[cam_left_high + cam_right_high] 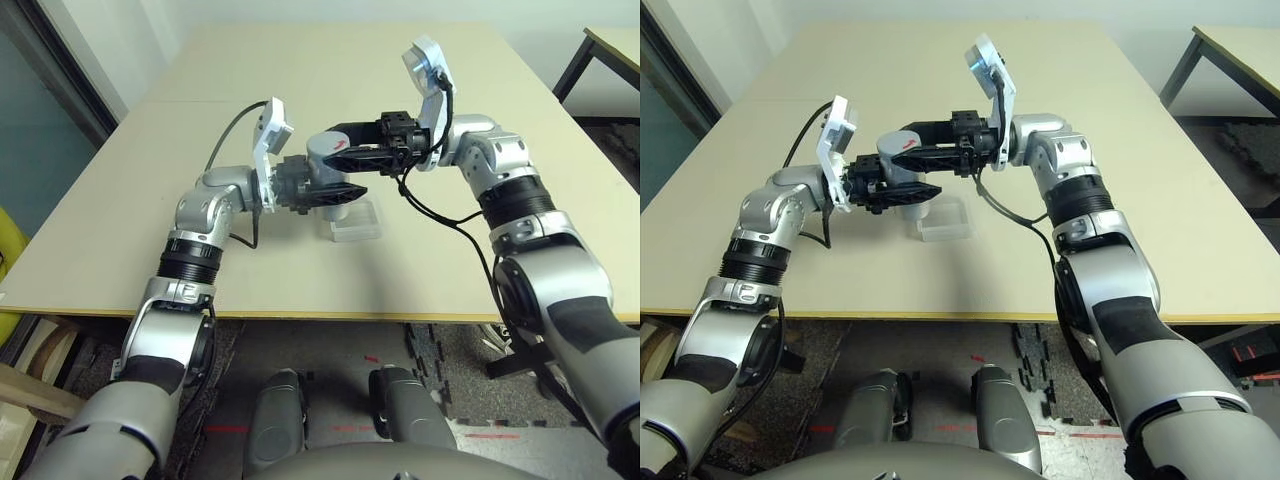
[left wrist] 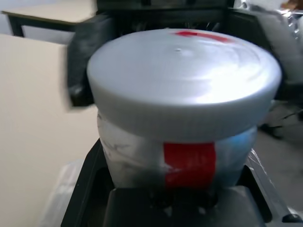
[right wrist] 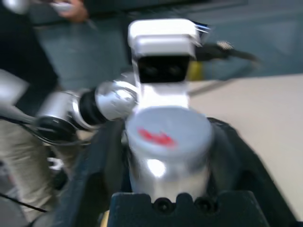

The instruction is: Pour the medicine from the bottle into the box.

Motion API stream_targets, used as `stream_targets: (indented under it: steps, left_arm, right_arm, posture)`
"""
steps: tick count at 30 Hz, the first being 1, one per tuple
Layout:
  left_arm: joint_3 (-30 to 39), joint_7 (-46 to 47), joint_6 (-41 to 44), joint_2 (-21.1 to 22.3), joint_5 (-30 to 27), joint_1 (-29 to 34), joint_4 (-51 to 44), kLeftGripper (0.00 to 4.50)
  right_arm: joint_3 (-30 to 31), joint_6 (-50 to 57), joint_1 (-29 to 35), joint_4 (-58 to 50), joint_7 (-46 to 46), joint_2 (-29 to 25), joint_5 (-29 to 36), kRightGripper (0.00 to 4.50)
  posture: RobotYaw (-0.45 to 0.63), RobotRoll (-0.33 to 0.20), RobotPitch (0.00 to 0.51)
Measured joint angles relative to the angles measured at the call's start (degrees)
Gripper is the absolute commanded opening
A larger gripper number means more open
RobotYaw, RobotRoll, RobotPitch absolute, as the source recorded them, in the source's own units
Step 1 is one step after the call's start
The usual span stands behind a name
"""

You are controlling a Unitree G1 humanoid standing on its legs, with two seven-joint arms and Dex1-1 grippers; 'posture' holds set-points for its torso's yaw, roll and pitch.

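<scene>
The bottle [image 1: 325,152] is silvery with a grey cap [image 2: 182,80] and a red mark on its label. It hangs upright above the table. My left gripper [image 1: 345,182] is shut on the bottle's body, with the cap end pointing up. My right gripper [image 3: 168,156] reaches in from the opposite side, its black fingers [image 3: 106,161] standing open on either side of the cap. The clear plastic box [image 1: 355,222] lies on the table just below and slightly in front of the bottle.
The beige table [image 1: 420,280] reaches far beyond the arms, and its front edge lies close to my body. Another table [image 1: 612,45] stands at the far right. A person in dark clothing [image 3: 28,56] stands off to my left.
</scene>
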Motion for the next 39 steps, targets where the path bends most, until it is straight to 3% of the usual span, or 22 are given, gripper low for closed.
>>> stream_targets:
  steps: [2, 12, 39]
  left_arm:
    - [-0.28, 0.09, 0.75, -0.13, -0.05, 0.04, -0.27, 2.66]
    - [-0.58, 0.89, 2.41, -0.16, -0.05, 2.28, -1.33, 2.66]
    - [-2.02, 1.8, -1.92, -0.24, 1.96, -0.21, 1.05, 2.66]
  right_arm:
    - [-0.08, -0.43, -1.07, 1.02, 1.29, 1.47, 0.04, 4.5]
    - [-3.1, -1.88, -2.71, 5.04, 2.39, 1.17, -0.68, 4.5]
    - [-3.31, -3.75, -1.92, 5.53, -2.0, 0.4, -3.95, 4.5]
  posture:
    - [-0.15, 0.0, 0.078]
    - [-0.16, 0.0, 0.08]
    - [-0.17, 0.0, 0.079]
